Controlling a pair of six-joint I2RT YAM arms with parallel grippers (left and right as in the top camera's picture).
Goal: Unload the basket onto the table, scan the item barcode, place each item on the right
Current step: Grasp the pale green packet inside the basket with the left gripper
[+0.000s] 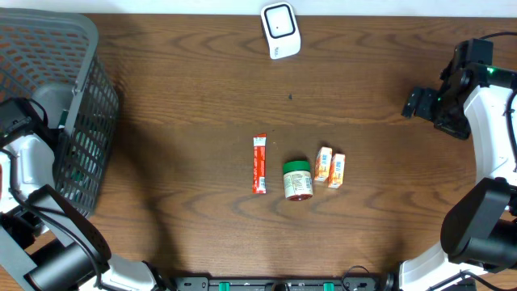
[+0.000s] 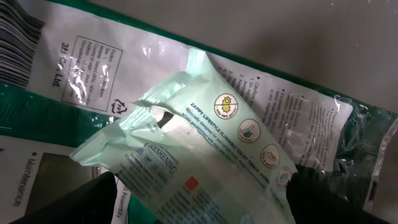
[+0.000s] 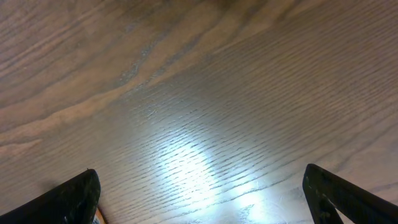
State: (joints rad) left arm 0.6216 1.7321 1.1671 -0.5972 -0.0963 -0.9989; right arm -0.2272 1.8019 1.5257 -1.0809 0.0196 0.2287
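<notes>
The left arm is reaching into the grey basket point(image 1: 89, 137) at the left end of the desk point(image 1: 186, 97). Down in there the left end effector point(image 2: 202, 182) is hanging released, its fingers point(image 2: 87, 202) spreading wide to either side of a mint-green wipes pack point(image 2: 205, 143). Whether the tips are touching the wrapper, I cannot tell. The wipes pack is lying tilted across a bigger white pack point(image 2: 81, 56) with green trim. That one is showing barcode point(image 2: 15, 50) stripes in the top left corner of the wrist view.

Over on the right, the right end effector point(image 1: 418, 103) is hovering above the wood, fully released and grasping nothing, well apart from everything else. The white scanner point(image 1: 280, 30) is sitting at the far edge of the desk, near the middle, well away from both arms.

In the centre of the desk a little group is lying together. There is a red stick point(image 1: 259, 164) lying lengthwise, and just to its right a jar point(image 1: 297, 179) with a green lid, seemingly on its side. Two small orange boxes point(image 1: 324, 164) are sitting just beside the jar, side by side.
</notes>
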